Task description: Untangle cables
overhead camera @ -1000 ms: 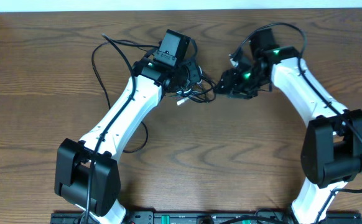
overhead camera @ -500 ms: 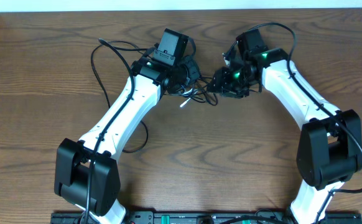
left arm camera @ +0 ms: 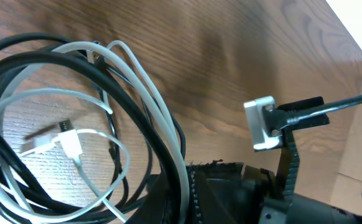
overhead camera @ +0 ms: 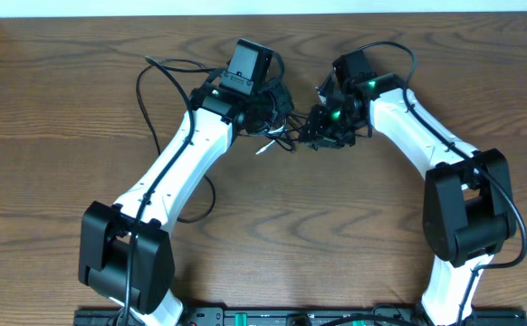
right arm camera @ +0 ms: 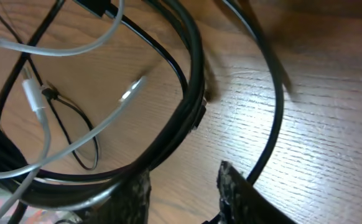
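Hovering over the cables (left arm camera: 73, 143), right hand (right arm camera: 182, 179) spread apart; left hand (overhead camera: 279, 110) grip cannot be told

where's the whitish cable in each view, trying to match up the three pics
overhead: the whitish cable shows only as a pale tip at upper middle, just below the dark tangle.
left wrist: it loops across the left half, with its plug at lower left.
right wrist: it is on the left side, one strand curving toward centre.
shared landmark: the black cables coiled with it, on the wood-grain table.
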Robot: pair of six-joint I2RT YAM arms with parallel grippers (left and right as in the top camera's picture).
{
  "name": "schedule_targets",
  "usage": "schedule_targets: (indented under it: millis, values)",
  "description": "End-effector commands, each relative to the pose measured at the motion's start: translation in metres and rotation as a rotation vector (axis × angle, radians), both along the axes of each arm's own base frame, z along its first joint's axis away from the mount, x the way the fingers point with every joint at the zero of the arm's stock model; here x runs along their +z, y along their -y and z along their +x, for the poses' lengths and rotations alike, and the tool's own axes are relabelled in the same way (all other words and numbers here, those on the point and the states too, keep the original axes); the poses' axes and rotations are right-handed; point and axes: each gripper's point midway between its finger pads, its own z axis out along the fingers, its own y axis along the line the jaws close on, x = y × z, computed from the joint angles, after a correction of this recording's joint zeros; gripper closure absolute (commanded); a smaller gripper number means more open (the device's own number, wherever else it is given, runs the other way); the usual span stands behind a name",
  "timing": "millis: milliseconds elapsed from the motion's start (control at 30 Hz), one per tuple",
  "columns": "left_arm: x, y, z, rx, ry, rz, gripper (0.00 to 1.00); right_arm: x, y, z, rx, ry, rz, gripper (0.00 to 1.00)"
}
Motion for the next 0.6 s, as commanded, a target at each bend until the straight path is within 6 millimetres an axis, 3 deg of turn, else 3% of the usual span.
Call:
schedule_targets:
  millis: [0,100,233,433,567]
  values:
    - [0.004,-0.001,0.005,-0.014,0.008,-0.021,0.93,0.038,0.008,0.008,0.021,0.099,0.053,0.64]
    - [0.004,-0.004,0.008,-0.005,0.012,-0.019,0.93,0.06,0.015,0.011,0.01,0.152,0.066,0.61]
    - [0.004,-0.005,0.008,-0.004,0.012,-0.019,0.92,0.074,0.015,0.012,-0.006,0.18,0.078,0.58]
    - [0.004,-0.005,0.008,-0.004,0.012,-0.02,0.92,0.074,0.01,0.021,-0.067,0.171,0.099,0.5]
    - [0.004,-0.005,0.008,-0.004,0.012,-0.02,0.93,0.059,-0.001,0.022,-0.069,0.141,0.089,0.48]
